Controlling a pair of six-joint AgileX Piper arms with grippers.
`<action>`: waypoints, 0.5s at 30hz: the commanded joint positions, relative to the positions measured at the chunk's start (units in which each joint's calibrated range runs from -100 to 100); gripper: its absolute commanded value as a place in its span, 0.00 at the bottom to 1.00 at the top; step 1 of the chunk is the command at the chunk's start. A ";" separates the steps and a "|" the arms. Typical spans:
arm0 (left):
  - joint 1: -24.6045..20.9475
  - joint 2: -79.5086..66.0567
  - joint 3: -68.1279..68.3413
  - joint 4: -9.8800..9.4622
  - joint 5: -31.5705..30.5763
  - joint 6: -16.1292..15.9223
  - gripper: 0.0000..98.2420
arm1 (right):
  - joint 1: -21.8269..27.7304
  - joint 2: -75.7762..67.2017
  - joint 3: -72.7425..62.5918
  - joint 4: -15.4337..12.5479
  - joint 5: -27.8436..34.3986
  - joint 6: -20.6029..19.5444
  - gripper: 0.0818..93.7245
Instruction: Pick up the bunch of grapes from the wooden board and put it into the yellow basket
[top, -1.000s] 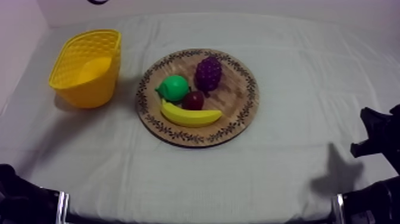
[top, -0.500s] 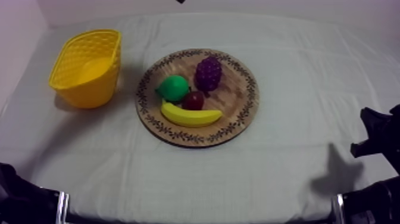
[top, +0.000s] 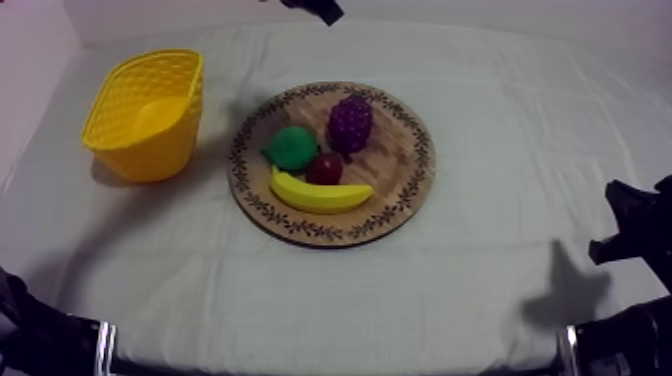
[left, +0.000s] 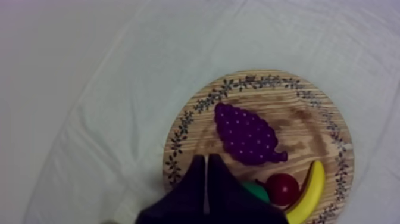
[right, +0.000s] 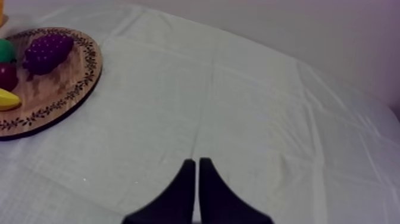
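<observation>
**Desk:** What's in front of you, biggest first?

**Me:** The bench (top: 500, 120) under its pale cloth; on it, about the middle, the round wooden board (top: 415, 185) with the patterned rim; at my left side of the bench the yellow basket (top: 150, 150), upright, near the board but apart from it.

**Desk:** And the fruit?

**Me:** All on the board; the banana (top: 318, 193) lies along the near side; the bunch of grapes (top: 350, 122) lies on the far part, beside the pear (top: 291, 147); the small red fruit (top: 324, 168) sits between those two, touching the banana.

**Desk:** The jaws?

**Me:** My left arm (top: 318, 10) shows at the far edge of the bench; the left jaws are pressed together on nothing, hanging over the board's rim with the grapes just beyond their tip; the right jaws are pressed together too, pinching nothing, over bare cloth at my right, well apart from the board.
</observation>
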 joint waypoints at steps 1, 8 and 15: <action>0.12 0.42 -0.64 -0.01 0.62 0.03 0.00 | -0.01 0.00 -0.01 -0.02 -0.05 -0.01 0.00; 0.83 0.60 -0.32 0.12 1.29 2.81 0.00 | -0.01 0.00 -0.01 -0.02 -0.05 -0.01 0.00; 2.21 -0.14 2.43 0.58 0.08 10.80 0.00 | -0.01 0.00 -0.01 -0.02 -0.05 -0.01 0.00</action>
